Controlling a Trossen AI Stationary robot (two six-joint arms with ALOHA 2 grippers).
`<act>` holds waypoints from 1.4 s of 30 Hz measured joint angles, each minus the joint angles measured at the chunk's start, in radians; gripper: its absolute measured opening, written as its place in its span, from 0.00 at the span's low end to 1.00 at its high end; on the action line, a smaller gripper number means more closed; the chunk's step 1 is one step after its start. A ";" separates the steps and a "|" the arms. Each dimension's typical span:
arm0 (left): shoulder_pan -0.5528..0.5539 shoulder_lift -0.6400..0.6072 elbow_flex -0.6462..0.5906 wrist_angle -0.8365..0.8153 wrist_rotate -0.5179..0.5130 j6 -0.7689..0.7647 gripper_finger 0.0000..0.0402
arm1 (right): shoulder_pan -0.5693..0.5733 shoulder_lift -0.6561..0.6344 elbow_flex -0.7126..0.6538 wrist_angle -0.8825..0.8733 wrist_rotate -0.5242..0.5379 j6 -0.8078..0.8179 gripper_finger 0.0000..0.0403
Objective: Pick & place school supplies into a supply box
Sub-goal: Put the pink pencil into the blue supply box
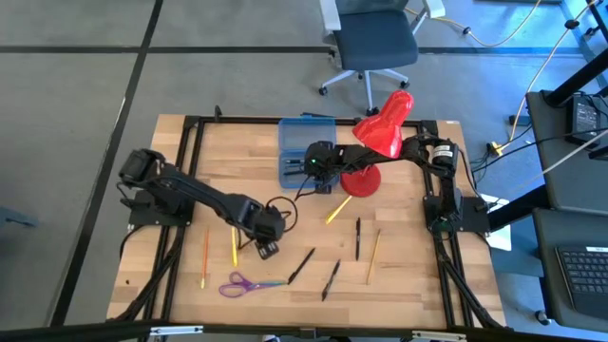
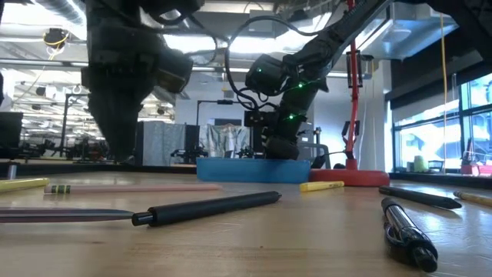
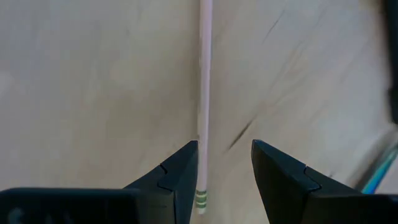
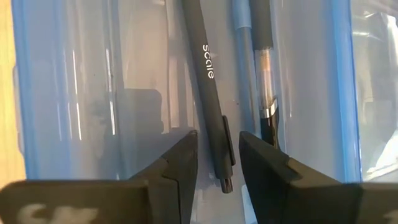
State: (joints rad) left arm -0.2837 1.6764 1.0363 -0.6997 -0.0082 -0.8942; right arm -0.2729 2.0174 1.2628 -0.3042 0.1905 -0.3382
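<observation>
High view: the supply box (image 1: 306, 152) lies open just beside the red desk lamp (image 1: 378, 138), so pieces can be dropped straight in. The right gripper (image 1: 314, 167) hangs over the box; the left gripper (image 1: 267, 249) hovers well in front of it, by a yellow pencil (image 1: 235, 245). Scissors (image 1: 239, 284) and more pens lie farther from the box.

Low view: the box sits beside the lamp's base, the right gripper above it.

Left wrist view: fingers (image 3: 176, 180) apart, straddling a pale pencil (image 3: 204, 93) lengthwise on the worktop (image 3: 93, 81), probably lining up a pick.

Right wrist view: fingers (image 4: 180, 162) apart over a black pen (image 4: 208, 87) lying in the box, apparently released.
</observation>
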 joint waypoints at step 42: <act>0.010 0.143 0.019 -0.060 0.048 0.021 0.02 | 0.000 0.000 0.000 0.008 0.003 0.016 0.30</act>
State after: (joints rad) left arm -0.2740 1.8198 1.0550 -0.7597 0.0402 -0.8731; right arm -0.2726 2.0171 1.2625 -0.2962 0.1940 -0.3217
